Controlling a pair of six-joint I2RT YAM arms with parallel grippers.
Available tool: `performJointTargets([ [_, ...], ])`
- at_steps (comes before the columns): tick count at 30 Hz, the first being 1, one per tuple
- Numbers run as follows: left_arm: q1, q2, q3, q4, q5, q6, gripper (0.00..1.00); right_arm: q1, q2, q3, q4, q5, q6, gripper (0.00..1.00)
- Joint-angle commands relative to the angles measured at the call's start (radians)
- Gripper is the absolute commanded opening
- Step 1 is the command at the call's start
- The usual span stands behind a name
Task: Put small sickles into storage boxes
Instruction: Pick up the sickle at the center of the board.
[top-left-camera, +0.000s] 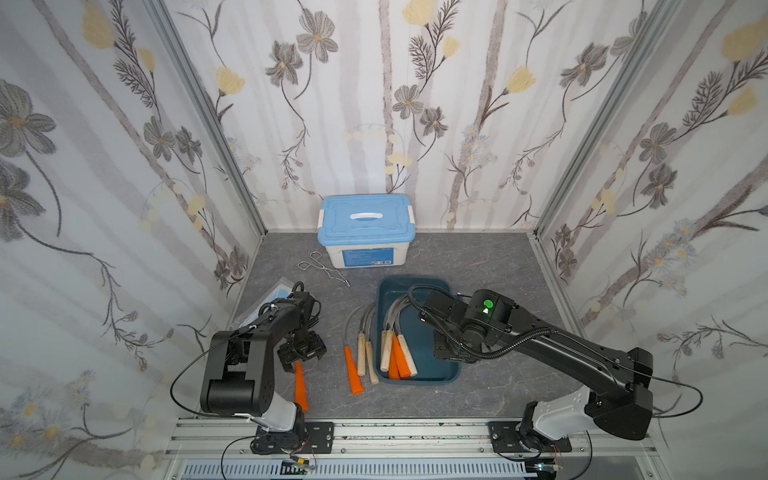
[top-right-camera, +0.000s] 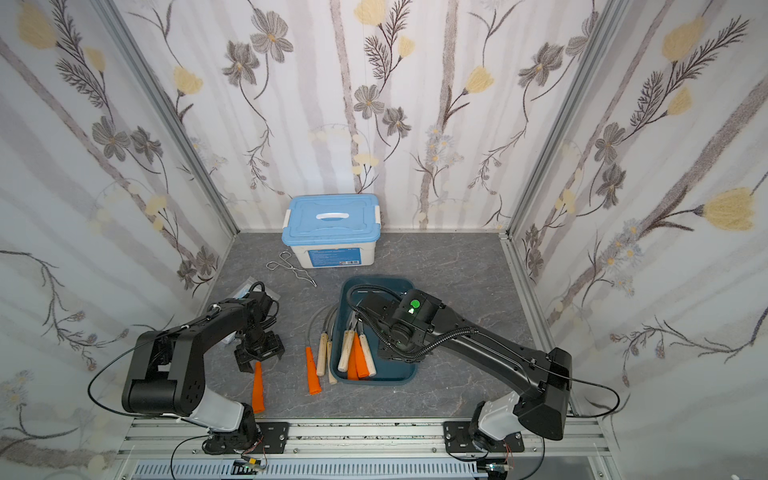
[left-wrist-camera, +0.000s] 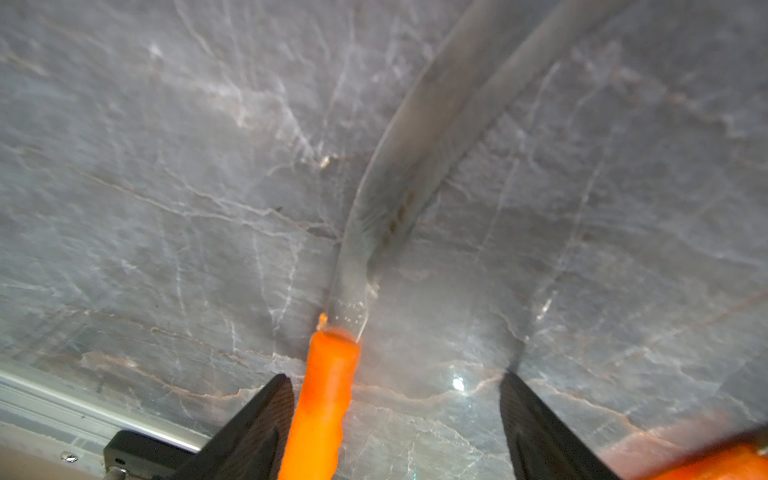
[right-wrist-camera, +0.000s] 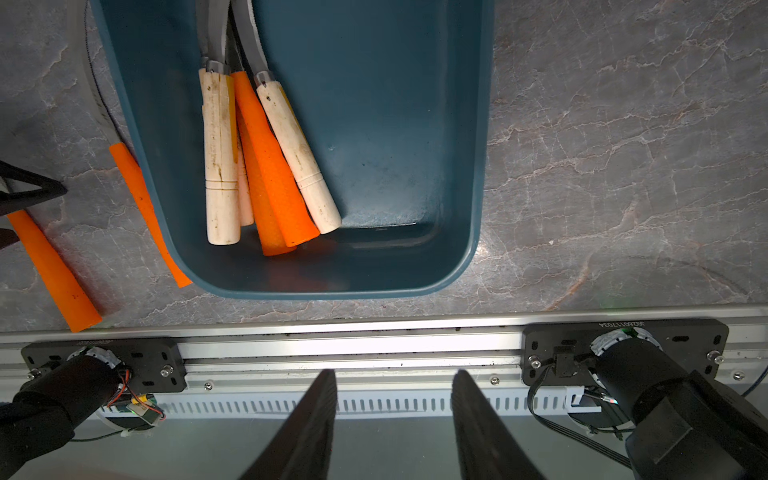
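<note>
Tally for you: about five small sickles (right-wrist-camera: 266, 158) are in the teal storage tray (right-wrist-camera: 482, 166), handles bunched at its near end, below the right gripper (right-wrist-camera: 392, 395), which is spread and empty. Four are left out. One orange-handled sickle (left-wrist-camera: 324, 407) lies flat on the bench (left-wrist-camera: 166, 166) between the spread fingers of the left gripper (left-wrist-camera: 394, 399), tight beside one finger, well apart from the other, not pinched yet. Three more sickles (top-left-camera: 361, 357) lie between that gripper and the tray, just beside its wall. I'd call it just over half done. Writing: the white box (top-left-camera: 365, 245) beyond both grippers has a blue barcode label (top-left-camera: 368, 257), its text too small to read.
</note>
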Motion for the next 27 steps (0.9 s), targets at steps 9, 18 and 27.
performJointTargets([
  [9,0.001,0.035,-0.011,0.003,-0.004,-0.004,0.6,0.001,-0.011,0.024,0.005,0.007,0.04,0.48],
  [18,0.001,0.012,-0.011,0.001,-0.005,-0.007,0.45,0.002,0.001,0.046,0.005,0.012,0.032,0.48],
  [27,0.002,0.017,-0.007,-0.003,-0.012,-0.001,0.29,0.016,0.035,0.102,0.005,0.04,0.054,0.48],
])
